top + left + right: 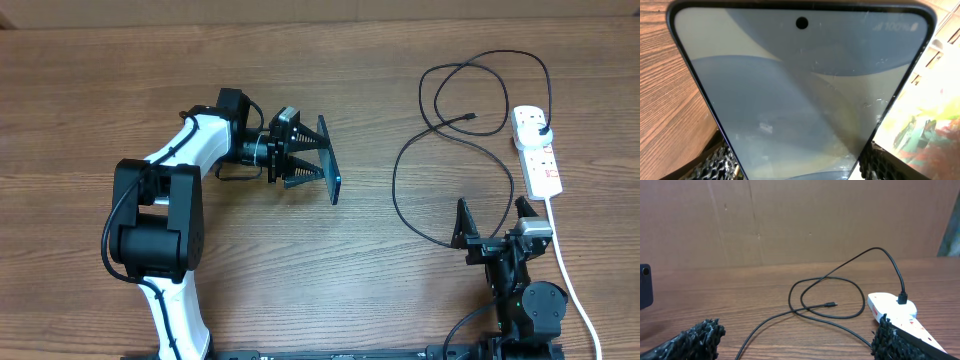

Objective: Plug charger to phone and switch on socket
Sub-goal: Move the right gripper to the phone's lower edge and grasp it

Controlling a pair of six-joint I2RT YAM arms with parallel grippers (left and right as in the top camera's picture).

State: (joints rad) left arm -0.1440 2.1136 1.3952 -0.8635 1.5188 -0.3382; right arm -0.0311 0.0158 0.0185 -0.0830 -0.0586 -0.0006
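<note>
My left gripper (312, 160) is shut on the phone (329, 163) and holds it on edge above the table's middle. In the left wrist view the phone's pale blue screen (800, 95) fills the frame between the fingers. The charger, a thin black cable (432, 130), loops at the right; its connector tip (470, 119) lies loose on the table and shows in the right wrist view (831, 305). Its black plug (540, 129) sits in the white socket strip (537, 150). My right gripper (493, 222) is open and empty near the front edge, just in front of the cable.
The socket's thick white cord (565, 270) runs down the right side toward the front edge. A brown board wall (790, 220) stands behind the table. The left arm's black base (248, 353) sits at the front left.
</note>
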